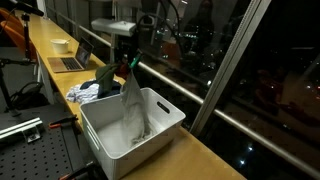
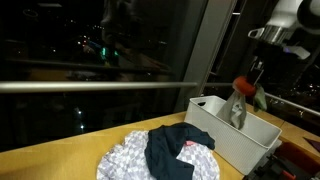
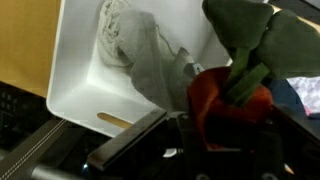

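dark gripper (image 3: 207,88) hardware fills the bottom edge of the wrist view, and just past it a red and green bundle of fabric (image 3: 240,75) is bunched around the fingers. whether that bundle is gripped or only wrapped there i cannot tell. the jaws are drawn in tight on the top of a grey cloth (image 3: 150,65), which hangs from them as a long limp strip. its lower end lies crumpled on the floor of the white bin (image 3: 75,60), so the cloth is partly in the bin and partly lifted out of it.

in both exterior views the gripper (image 1: 127,62) hovers above the bin's rim (image 1: 165,105), the grey cloth (image 1: 131,100) trailing straight down inside the walls. the bin stands on a wooden counter (image 1: 200,155) that runs along a dark window (night outside, with scattered lights).

just beside the bin lies a pile of clothes (image 1: 90,92). in an exterior view it shows as a dark garment (image 2: 172,152) on top of a checked cloth (image 2: 122,162). further back along the counter sit an open laptop (image 1: 72,60) and a pale bowl (image 1: 60,44), well apart from the bin.
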Robot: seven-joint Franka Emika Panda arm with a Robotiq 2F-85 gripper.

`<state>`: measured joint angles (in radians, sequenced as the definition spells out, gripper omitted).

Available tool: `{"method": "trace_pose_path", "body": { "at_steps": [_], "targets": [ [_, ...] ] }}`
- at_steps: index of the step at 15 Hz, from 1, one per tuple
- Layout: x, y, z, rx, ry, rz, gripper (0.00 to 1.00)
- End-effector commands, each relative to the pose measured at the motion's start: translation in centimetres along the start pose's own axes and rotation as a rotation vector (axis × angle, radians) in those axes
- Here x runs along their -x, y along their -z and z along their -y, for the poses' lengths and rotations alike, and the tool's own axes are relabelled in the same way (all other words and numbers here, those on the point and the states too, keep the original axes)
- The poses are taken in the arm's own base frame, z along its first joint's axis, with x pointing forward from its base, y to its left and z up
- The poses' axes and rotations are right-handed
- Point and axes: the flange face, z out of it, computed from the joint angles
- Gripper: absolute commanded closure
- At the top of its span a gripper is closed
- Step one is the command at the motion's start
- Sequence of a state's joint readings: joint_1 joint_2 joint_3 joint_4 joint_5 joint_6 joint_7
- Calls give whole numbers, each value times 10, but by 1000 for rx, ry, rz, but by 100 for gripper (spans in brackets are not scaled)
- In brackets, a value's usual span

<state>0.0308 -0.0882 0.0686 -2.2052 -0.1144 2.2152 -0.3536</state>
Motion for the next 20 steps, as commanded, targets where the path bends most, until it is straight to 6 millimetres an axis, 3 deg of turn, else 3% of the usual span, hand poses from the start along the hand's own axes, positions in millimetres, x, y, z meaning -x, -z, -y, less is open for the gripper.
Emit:
{"method": "trace_pose_path", "body": {
  "at_steps": [1,6,11,15,20],
  "targets": [
    [-31,83,39,76,51,-21,100],
    [-81,176,123,202,185,-33,100],
    [-112,244,207,336,310,-40,100],
    [-124,284,253,422,371,-38,100],
    [-144,302,296,487,413,-29,100]
  ]
}}
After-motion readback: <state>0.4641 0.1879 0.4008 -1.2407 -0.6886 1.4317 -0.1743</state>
